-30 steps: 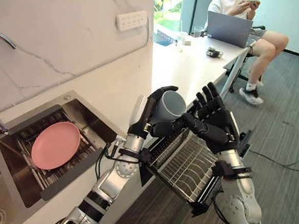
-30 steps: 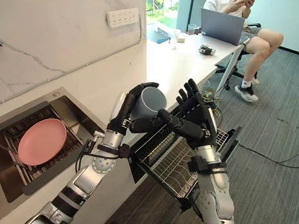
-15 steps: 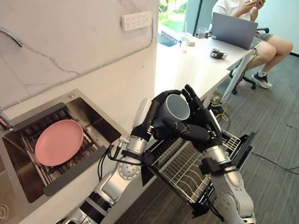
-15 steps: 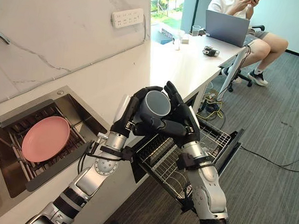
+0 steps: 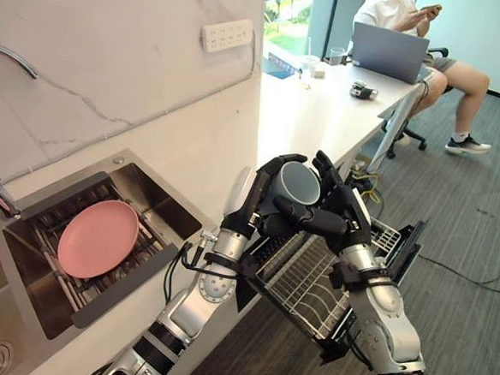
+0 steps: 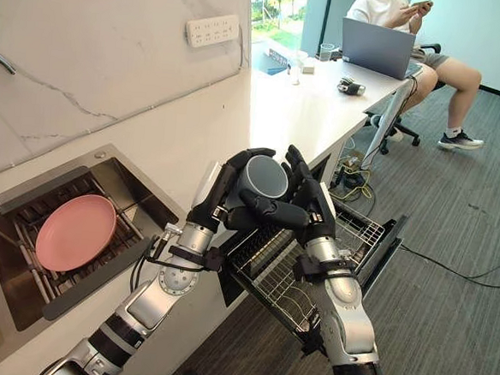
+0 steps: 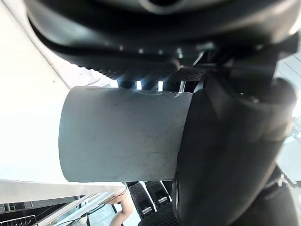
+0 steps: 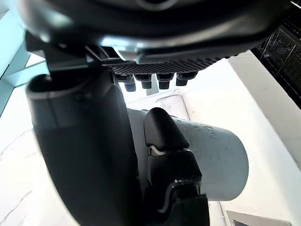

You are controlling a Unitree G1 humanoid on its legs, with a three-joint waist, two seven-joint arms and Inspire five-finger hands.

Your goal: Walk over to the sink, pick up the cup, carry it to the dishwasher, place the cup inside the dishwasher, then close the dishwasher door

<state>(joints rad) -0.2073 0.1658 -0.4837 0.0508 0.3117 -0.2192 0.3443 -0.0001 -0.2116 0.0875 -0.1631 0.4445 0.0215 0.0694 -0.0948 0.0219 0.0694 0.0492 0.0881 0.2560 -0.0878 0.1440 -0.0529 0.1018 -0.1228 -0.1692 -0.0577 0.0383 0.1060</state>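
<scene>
Counter point(image 5: 307, 114): white, sink point(image 5: 159, 200) with pink plate point(image 5: 98, 239) at my left.
Cup point(image 5: 300, 184): plain grey, mouth tilted up, above the open rack point(image 5: 312, 282).
Left hand point(image 5: 253, 203): I see it wrapped round Cup.
Right hand point(image 5: 342, 218): open beside Cup on the other side.

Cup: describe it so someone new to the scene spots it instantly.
Start at the white counter, then its front edge, where the dishwasher rack is pulled out. Above that rack, the left hand, with the open right hand beside it, holds the cup. It is plain grey, tipped sideways, unlike the flat pink plate in the sink.
</scene>
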